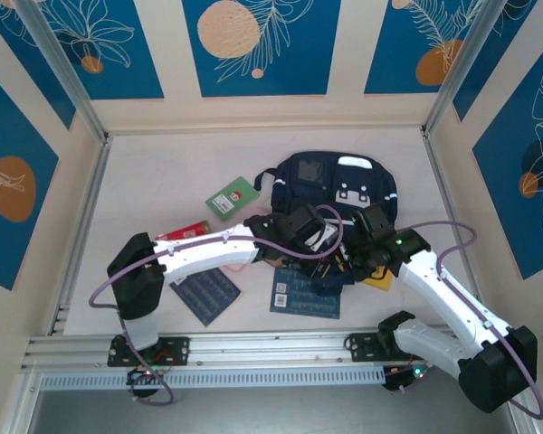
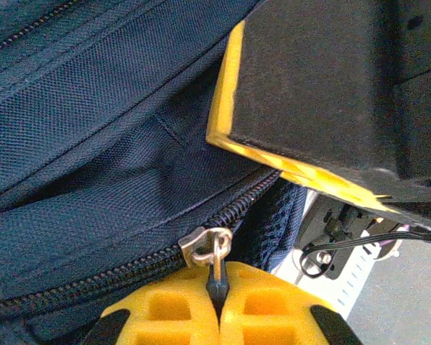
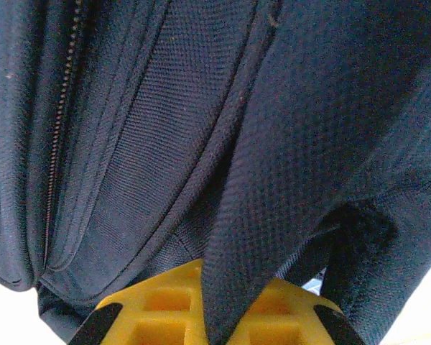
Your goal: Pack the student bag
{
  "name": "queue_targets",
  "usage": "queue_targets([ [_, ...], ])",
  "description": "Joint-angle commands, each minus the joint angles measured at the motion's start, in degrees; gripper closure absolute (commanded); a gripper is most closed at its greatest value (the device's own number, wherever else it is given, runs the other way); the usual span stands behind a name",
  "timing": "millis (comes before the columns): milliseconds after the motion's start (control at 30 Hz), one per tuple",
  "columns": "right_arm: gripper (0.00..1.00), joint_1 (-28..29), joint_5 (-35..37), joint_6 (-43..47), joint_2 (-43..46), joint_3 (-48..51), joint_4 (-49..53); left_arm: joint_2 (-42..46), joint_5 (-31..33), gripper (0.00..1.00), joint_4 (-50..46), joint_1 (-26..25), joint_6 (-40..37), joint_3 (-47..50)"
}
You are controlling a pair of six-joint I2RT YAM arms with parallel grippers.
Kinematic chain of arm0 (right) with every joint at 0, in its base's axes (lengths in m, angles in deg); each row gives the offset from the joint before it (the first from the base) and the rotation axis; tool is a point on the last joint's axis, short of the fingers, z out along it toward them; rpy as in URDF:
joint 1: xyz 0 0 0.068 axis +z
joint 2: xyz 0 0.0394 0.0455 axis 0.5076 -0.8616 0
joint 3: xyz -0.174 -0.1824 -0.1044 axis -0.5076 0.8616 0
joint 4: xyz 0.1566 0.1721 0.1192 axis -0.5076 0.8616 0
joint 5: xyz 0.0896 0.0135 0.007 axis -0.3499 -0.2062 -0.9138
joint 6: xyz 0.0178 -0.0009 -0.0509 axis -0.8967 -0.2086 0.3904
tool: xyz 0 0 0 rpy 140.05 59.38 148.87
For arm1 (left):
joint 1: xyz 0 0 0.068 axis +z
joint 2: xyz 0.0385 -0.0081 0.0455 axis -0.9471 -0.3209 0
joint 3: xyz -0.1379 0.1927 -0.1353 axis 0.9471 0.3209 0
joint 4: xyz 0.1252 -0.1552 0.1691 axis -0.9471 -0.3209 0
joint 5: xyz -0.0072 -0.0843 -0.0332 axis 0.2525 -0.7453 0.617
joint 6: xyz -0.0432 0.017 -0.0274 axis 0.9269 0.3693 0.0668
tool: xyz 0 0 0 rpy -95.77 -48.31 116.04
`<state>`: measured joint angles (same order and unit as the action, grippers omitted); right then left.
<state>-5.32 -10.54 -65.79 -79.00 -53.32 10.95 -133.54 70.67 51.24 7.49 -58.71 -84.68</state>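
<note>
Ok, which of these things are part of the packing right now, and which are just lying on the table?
In hand: student bag; its zip pull, pinched by the left gripper; bag fabric pinched by the right gripper.
Lying about, maybe for packing later: green booklet, red packet, dark notebook, blue book.

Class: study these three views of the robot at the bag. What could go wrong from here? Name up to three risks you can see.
1. The left gripper pinches only the thin zip pull; it may slip out under a tug.
2. The right gripper holds just a fold of the student bag; loose fabric could slide free.
3. Both wrists crowd together near the blue book; they might collide.
</note>
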Motion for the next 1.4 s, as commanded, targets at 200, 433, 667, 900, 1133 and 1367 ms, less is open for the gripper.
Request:
queue_targets([
  [200,1.00,-0.67,7.70,2.92,3.14,-1.57,2.19,2.71,5.05,1.00,-5.12,0.97,-5.51,-2.44],
  [433,1.00,-0.76,9.16,6.20,3.73,-2.53,2.82,6.08,3.24,1.00,-5.62,4.73,-5.71,2.04],
  [667,1.00,-2.22,9.77,10.81,4.36,-4.44,3.36,7.74,1.65,1.00,-6.60,7.73,-6.74,4.70],
  [900,1.00,-6.99,7.71,21.07,4.84,-4.91,2.47,9.20,0.18,1.00,-6.50,10.28,-7.34,7.19],
  [1133,1.00,-9.48,7.57,27.81,4.30,-6.06,2.88,7.38,-1.04,1.00,-6.95,12.62,-9.21,7.59],
  [1367,0.92,-14.66,6.41,33.01,2.45,-7.26,2.28,5.22,-5.40,1.00,-3.60,11.69,-7.68,4.82],
])
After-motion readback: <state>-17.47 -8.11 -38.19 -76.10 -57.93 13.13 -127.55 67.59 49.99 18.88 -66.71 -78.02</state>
